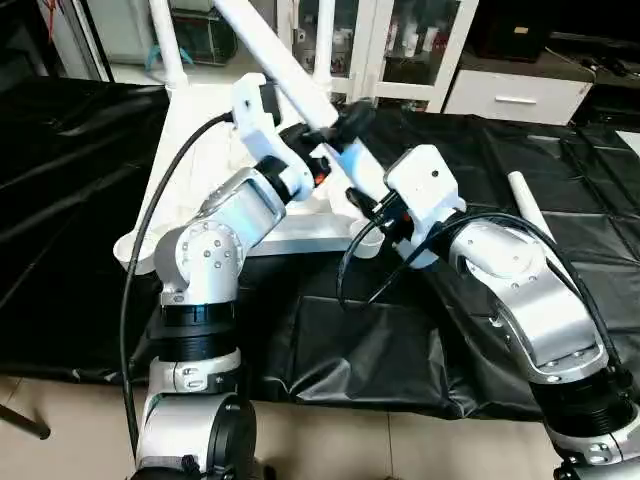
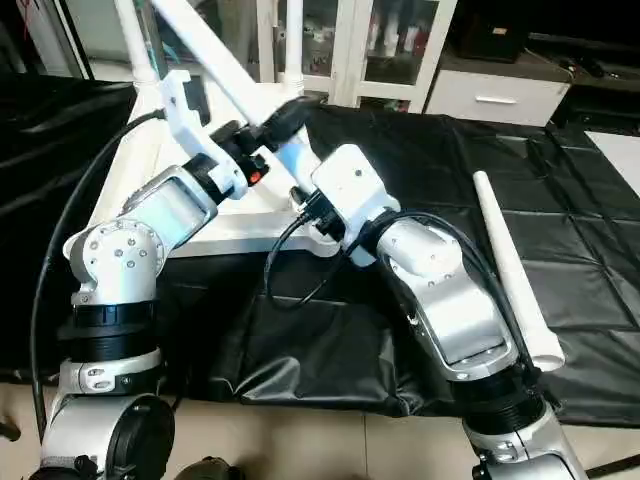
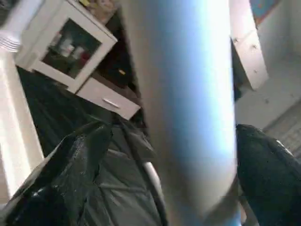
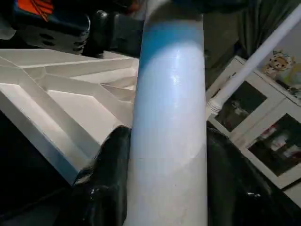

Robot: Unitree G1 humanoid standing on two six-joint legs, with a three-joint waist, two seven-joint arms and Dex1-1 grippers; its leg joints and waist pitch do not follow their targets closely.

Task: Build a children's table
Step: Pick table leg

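The children's table top [image 1: 200,120] lies upside down on black cloth, its ribs [image 4: 61,108] facing up. Two legs [image 1: 165,40] [image 1: 325,40] stand upright in its far corners. A third leg [image 1: 280,55] slants from the upper left down toward the near right corner, and my right wrist hides its lower end. My right gripper [image 1: 372,203] is shut on this leg low down, with one finger [image 4: 108,179] on each side of the tube [image 4: 169,117]. Higher up, my left gripper [image 1: 346,118] is open around the same leg [image 3: 188,94], its fingers [image 3: 70,179] standing off it. A fourth leg [image 2: 510,270] lies loose on the cloth at the right.
Black cloth [image 1: 350,340] covers a table under the work, and bare floor tiles [image 1: 330,440] show in front. Glass-door cabinets [image 1: 400,45] and a white drawer unit [image 1: 515,95] stand behind. Black cables [image 1: 130,260] hang from both arms.
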